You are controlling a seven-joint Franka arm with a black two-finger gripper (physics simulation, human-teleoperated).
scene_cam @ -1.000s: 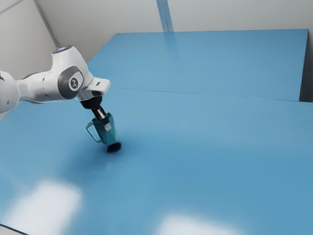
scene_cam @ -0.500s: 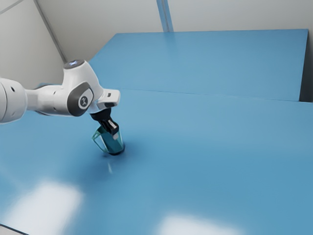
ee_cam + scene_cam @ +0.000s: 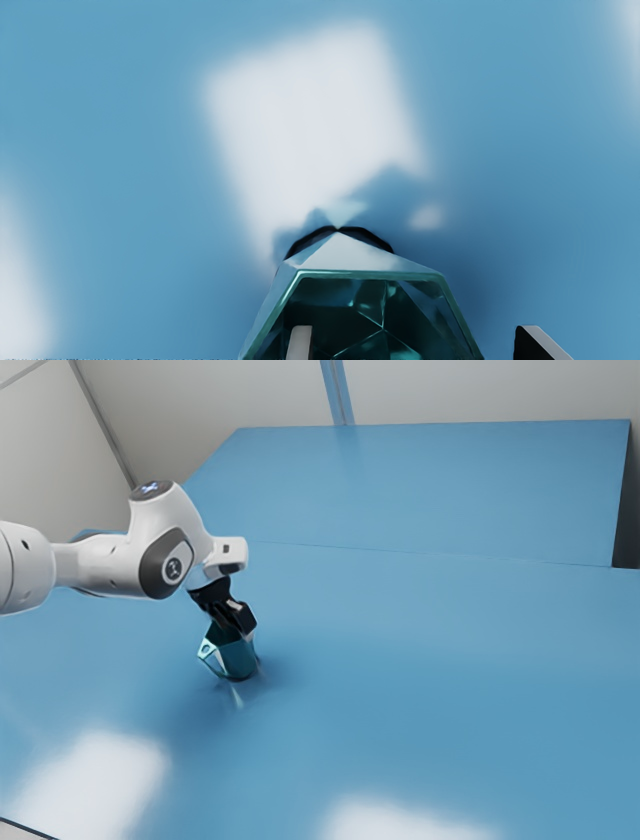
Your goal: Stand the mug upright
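Observation:
The gripper (image 3: 238, 626) is at the top of the teal, faceted mug (image 3: 238, 660) in the exterior view. The mug has its dark base down on the table and its mouth up, close to upright; a slight lean cannot be ruled out. Its handle (image 3: 208, 652) points toward the exterior view's left. In the wrist view the gripper (image 3: 417, 344) is open, its fingers wide apart. One finger (image 3: 299, 344) reaches over the mouth of the mug (image 3: 370, 274), while the other (image 3: 545, 344) stands outside the wall with a gap to it.
The blue table (image 3: 430, 660) extends around the mug, with bright reflections on its surface. A seam crosses it farther back, and a pale wall (image 3: 480, 390) rises behind its far edge.
The mug, earlier tilted and higher with the gripper at its rim, has come down and straightened. Its handle has swung round somewhat, and the fingers have spread since. The arm moved down and toward the exterior view's right.

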